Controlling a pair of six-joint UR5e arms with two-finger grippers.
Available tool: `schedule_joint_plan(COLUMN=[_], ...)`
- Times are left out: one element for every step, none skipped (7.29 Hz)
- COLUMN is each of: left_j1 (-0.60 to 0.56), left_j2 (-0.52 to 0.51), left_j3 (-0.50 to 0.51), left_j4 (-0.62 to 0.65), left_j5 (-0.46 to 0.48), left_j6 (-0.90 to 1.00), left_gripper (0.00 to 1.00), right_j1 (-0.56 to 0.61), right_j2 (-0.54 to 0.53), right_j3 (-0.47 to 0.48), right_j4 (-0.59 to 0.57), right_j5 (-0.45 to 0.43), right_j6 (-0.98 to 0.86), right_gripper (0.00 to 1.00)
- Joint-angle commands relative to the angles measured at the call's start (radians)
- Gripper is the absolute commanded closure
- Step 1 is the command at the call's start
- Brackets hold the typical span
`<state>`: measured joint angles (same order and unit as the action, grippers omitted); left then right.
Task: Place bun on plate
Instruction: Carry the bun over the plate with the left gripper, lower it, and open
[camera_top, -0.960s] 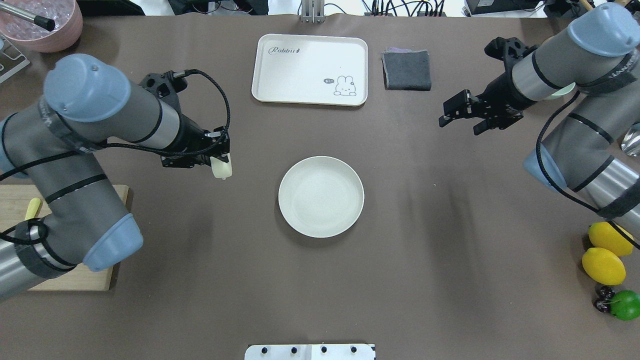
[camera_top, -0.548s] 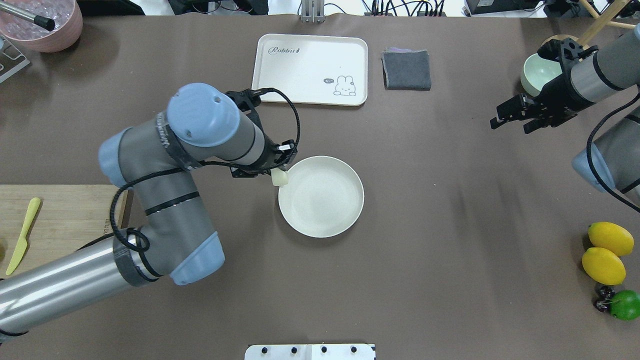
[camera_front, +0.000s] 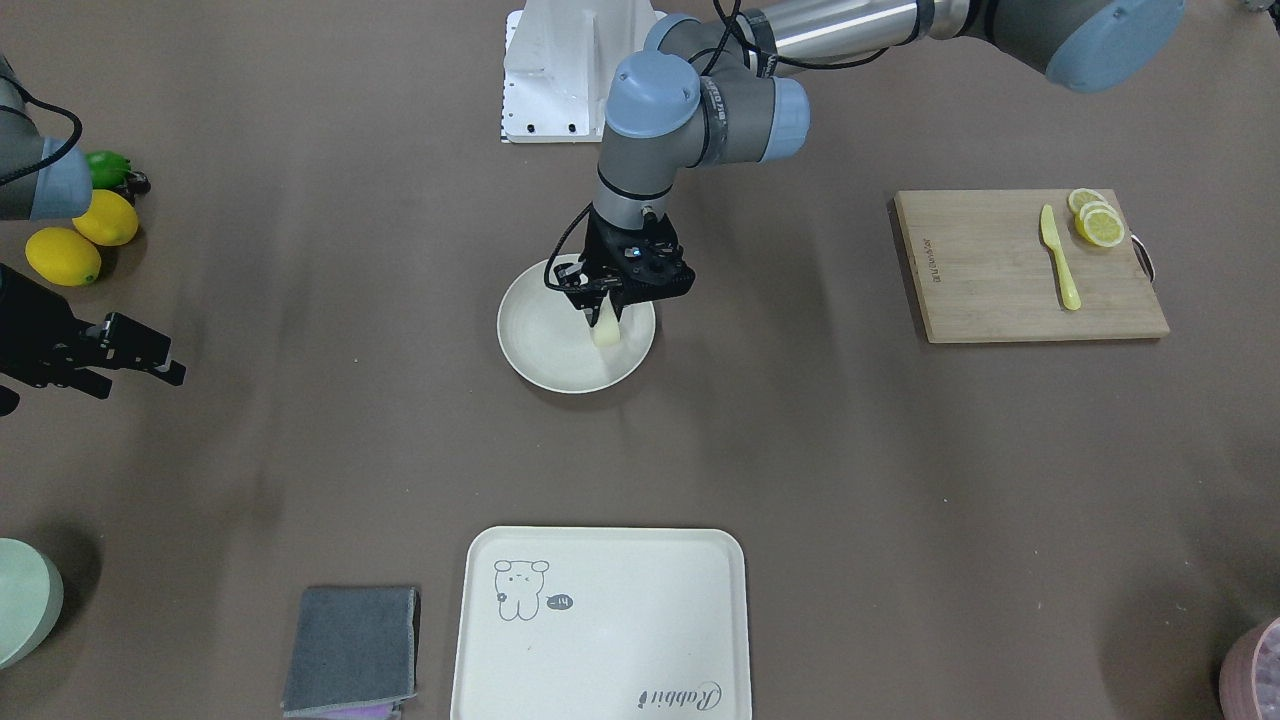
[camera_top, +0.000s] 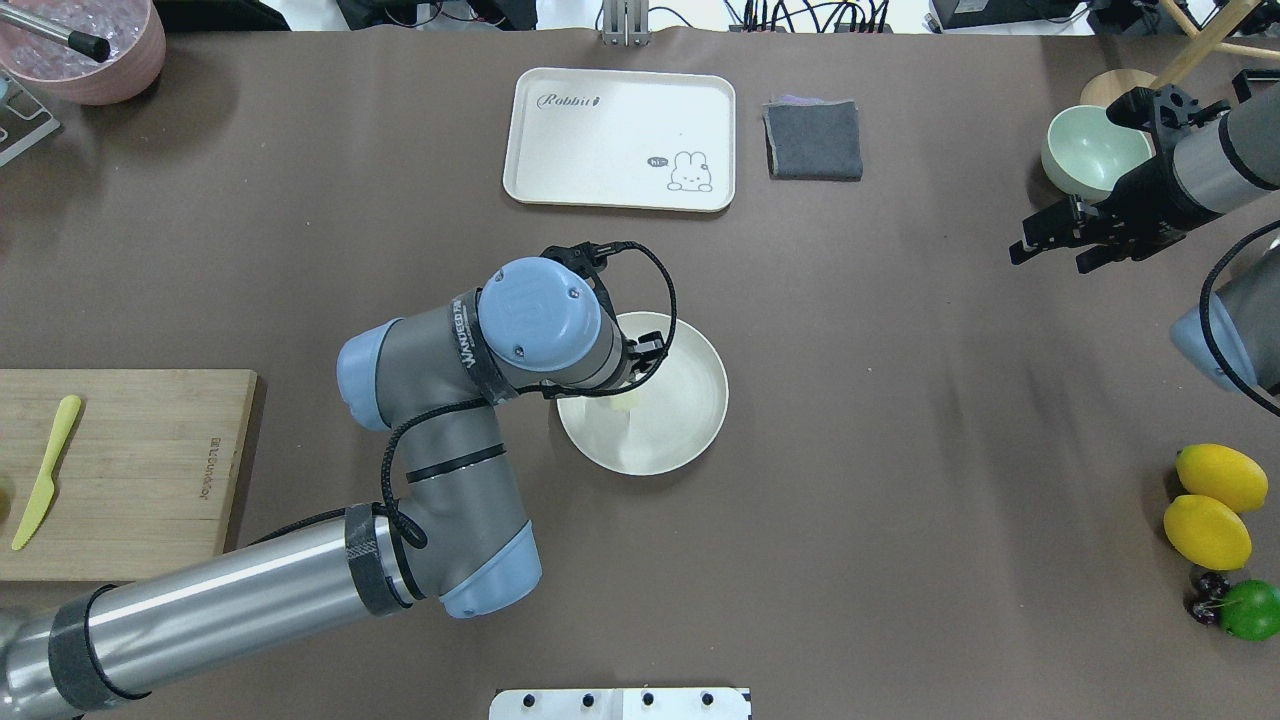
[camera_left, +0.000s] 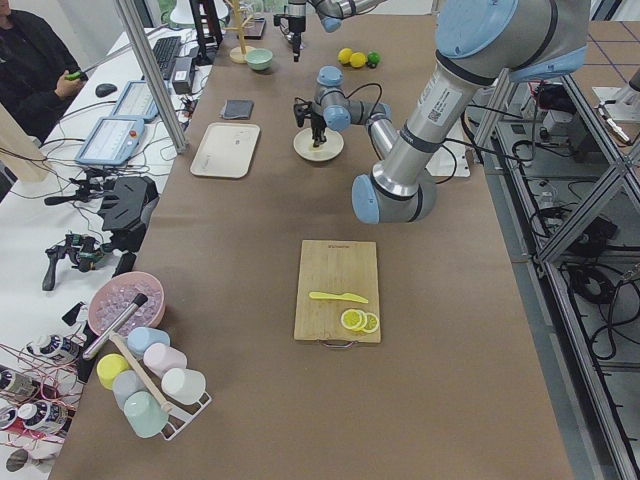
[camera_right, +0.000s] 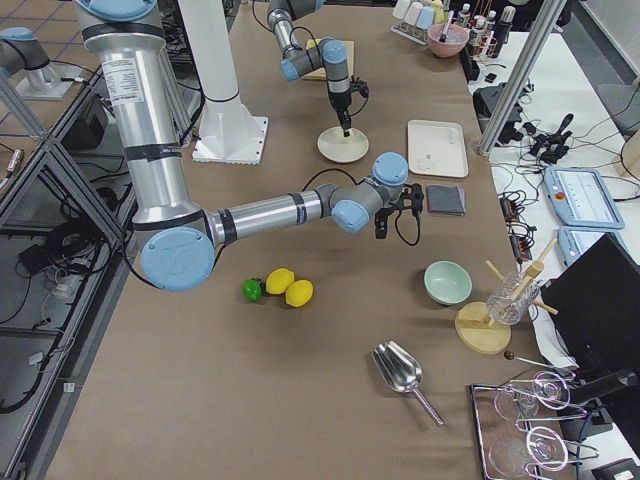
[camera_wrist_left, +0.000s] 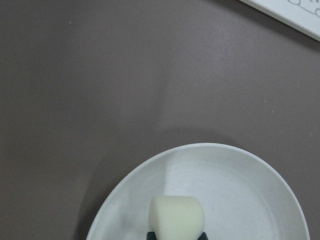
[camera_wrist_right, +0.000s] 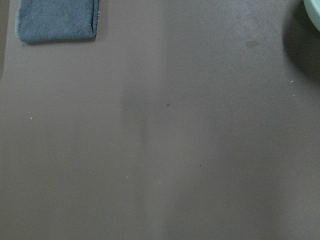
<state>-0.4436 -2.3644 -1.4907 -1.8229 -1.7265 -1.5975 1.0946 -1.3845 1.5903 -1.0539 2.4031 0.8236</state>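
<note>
Where left gripper (camera_front: 606, 312) hangs over plate (camera_front: 530, 368), fingers clenched on upper end of bun (camera_front: 606, 331); bun long axis near vertical, rounded free end down, protruding below fingertips, over plate interior. Right gripper (camera_top: 1048, 258) fingers spread, empty, above surface (camera_top: 900, 450).

This is a robotics lab: grey robot arms (camera_top: 440, 420) work at a brown-covered table (camera_top: 900, 450) framed by aluminium posts (camera_left: 150, 75), while a side table (camera_left: 150, 110) carries tablets (camera_left: 110, 140), a keyboard (camera_left: 160, 55) and loose cables (camera_left: 30, 365).
</note>
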Motion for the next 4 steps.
schedule_joint_plan(left_j1=[0.034, 0.043, 0.043, 0.043], left_j2=[-0.019, -0.024, -0.024, -0.023], left_j3=[0.023, 0.024, 0.024, 0.024], left_j4=[-0.010, -0.009, -0.009, -0.009], left_j5=[0.047, 0.048, 0.048, 0.048], left_j6=[-0.016, -0.015, -0.012, -0.004], left_gripper=[0.65, 0.61, 0.44, 0.28], right_j1=[-0.004, -0.004, -0.004, -0.005], right_j2=[-0.002, -0.002, -0.001, -0.001], right_j3=[0.000, 0.000, 0.000, 0.000], right_j4=[0.000, 0.002, 0.000, 0.000], right_j5=[-0.004, -0.004, -0.001, -0.001], right_j6=[0.000, 0.000, 0.000, 0.000], right_gripper=[0.00, 0.00, 0.00, 0.00])
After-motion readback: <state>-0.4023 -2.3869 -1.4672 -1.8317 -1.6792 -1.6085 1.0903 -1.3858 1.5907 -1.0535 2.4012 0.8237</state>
